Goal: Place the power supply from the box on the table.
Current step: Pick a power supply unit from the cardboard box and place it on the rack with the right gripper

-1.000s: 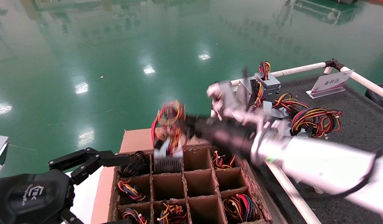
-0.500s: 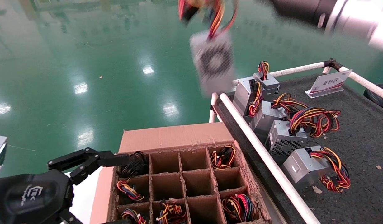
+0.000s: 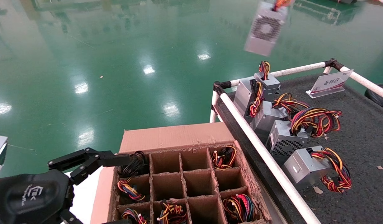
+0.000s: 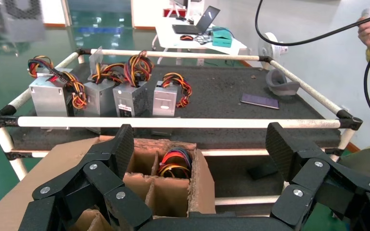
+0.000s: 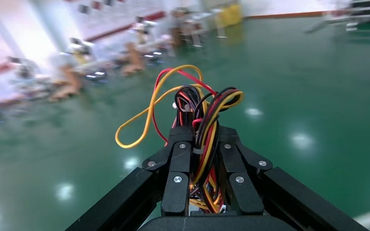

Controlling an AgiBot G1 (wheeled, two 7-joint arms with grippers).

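Silver power supply (image 3: 266,28) hangs high beyond the table (image 3: 359,130) rail, wires clamped in the right end effector (image 5: 205,144).

Readable text on the placard: "备料区".

1. Glossy green floor (image 3: 116,62) all around, ceiling lights mirrored in it.
2. White placard (image 3: 330,83) leans at the far side of the felt.
3. Dark flat slab (image 4: 260,100) lies near a grey curved piece (image 4: 280,83).
4. Beyond, a white desk (image 4: 197,33) carries a laptop (image 4: 200,21).
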